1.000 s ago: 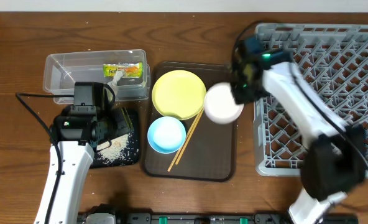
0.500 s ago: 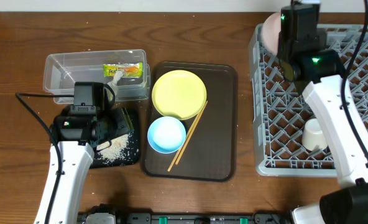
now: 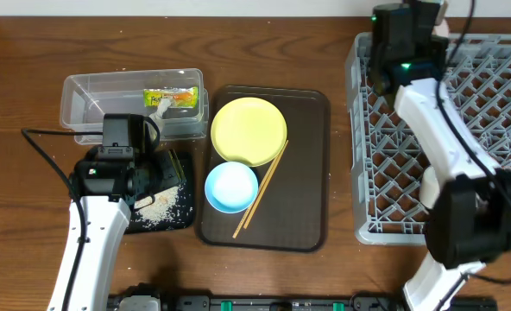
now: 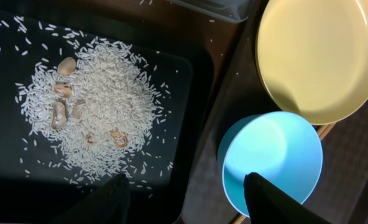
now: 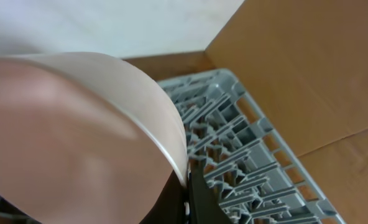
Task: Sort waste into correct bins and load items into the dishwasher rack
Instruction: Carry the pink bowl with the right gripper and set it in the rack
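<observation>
The right arm has swung the white bowl (image 5: 78, 137) further back. It was beside the dishwasher rack's (image 3: 488, 104) far left corner; now only a sliver shows past the wrist. The right gripper (image 5: 189, 202) is pinched on the bowl's rim, arm stretched along the rack's left side. The left gripper (image 4: 187, 186) hasn't moved, fingers apart over the black tray (image 4: 4, 193) and light blue bowl (image 4: 271, 165).
</observation>
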Controlling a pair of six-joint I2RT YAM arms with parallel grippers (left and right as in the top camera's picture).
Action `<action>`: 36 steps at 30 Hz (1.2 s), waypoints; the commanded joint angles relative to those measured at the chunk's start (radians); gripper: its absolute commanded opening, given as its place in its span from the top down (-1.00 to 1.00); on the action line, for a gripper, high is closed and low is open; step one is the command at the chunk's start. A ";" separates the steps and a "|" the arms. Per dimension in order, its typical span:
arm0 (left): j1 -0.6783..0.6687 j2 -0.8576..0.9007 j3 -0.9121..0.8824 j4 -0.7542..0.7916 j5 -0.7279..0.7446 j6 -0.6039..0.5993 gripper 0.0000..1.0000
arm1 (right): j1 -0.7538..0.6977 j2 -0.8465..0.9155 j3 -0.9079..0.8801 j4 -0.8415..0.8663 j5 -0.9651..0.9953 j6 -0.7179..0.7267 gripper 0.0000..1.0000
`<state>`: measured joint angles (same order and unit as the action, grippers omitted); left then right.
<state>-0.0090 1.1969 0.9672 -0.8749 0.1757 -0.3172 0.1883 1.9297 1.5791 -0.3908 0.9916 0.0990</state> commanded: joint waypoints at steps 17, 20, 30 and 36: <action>0.004 -0.008 0.006 -0.003 -0.011 -0.002 -0.24 | 0.055 0.117 0.005 -0.030 0.047 0.002 0.98; 0.004 -0.008 0.006 -0.003 -0.011 -0.002 -0.24 | 0.062 0.117 0.005 -0.074 0.037 0.031 0.98; 0.004 -0.008 0.006 -0.003 -0.011 -0.002 -0.24 | 0.068 0.105 0.006 -0.306 -0.228 0.158 0.98; 0.004 -0.008 0.006 -0.003 -0.011 -0.002 -0.24 | 0.068 0.058 0.006 -0.420 -0.337 0.201 0.92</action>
<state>-0.0090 1.1969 0.9672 -0.8753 0.1761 -0.3172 0.2478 2.0331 1.5852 -0.7906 0.7593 0.2550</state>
